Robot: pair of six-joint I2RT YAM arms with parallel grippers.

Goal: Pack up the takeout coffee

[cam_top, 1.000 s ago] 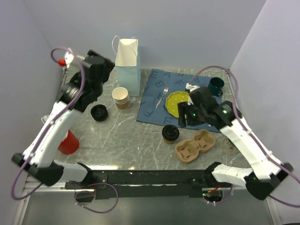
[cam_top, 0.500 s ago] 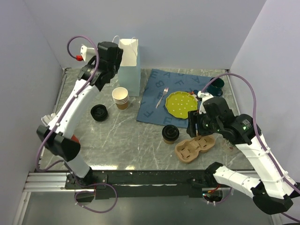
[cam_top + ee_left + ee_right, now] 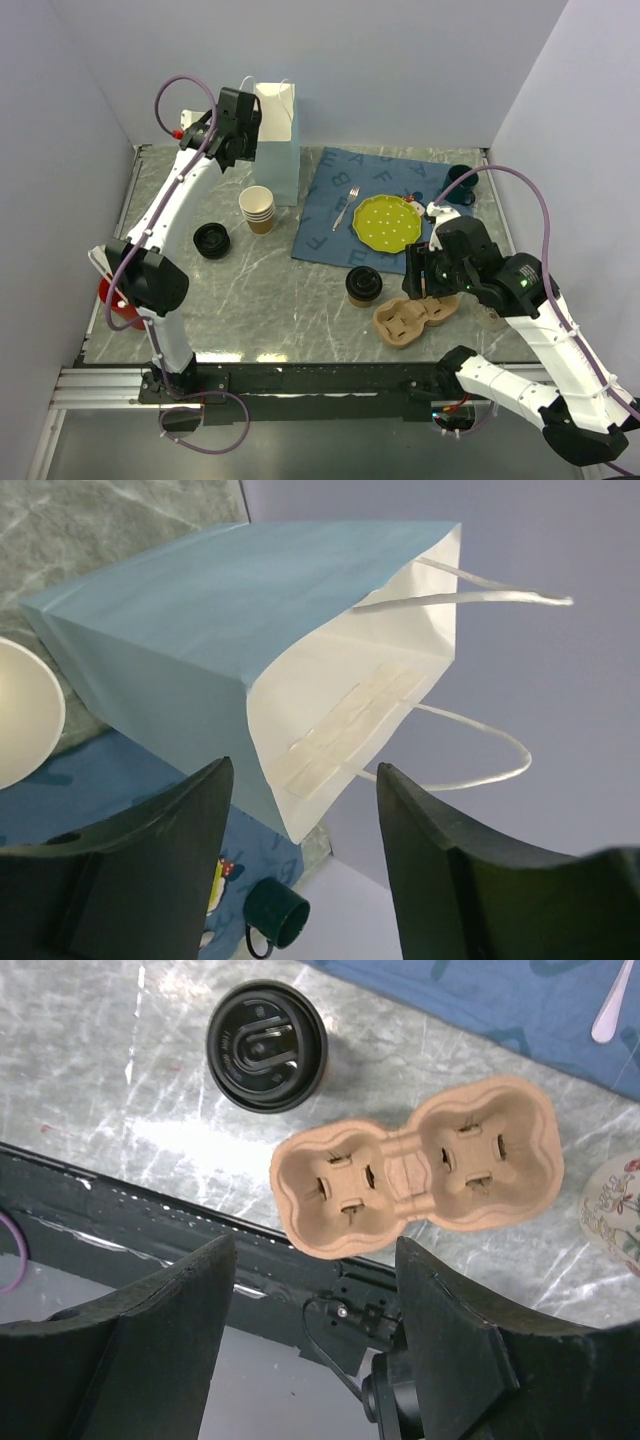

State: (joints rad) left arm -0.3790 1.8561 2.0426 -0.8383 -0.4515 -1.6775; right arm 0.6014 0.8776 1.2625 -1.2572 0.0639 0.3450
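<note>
Left arm has swung down and back, and its end effector [image 3: 304,780] now sits beside the rim of the blue paper bag [image 3: 272,140]. Fingers are spread, with the bag's edge showing in the gap; touching or not, can't tell. Right arm has pulled toward the near edge, and its end effector [image 3: 315,1255] hangs over the cardboard cup carrier [image 3: 415,312], fingers spread wide, nothing pinched. The takeout coffee [image 3: 363,285] stands just left of that right end effector, off to the side of its gap rather than under it, and well apart from the left one.

Pale lilac walls [image 3: 400,70] box the scene on three sides. Grey marbled worktop [image 3: 260,290] below, a blue lettered cloth [image 3: 325,215] across its far right part. Bag upright at the back, mouth up. Carrier lies flat near the front edge. Yellow-green plate [image 3: 388,222] sits on the cloth. And the coffee is upright, black lid facing up, long axis vertical, close beside the carrier's left well with a sliver of worktop between them.
</note>
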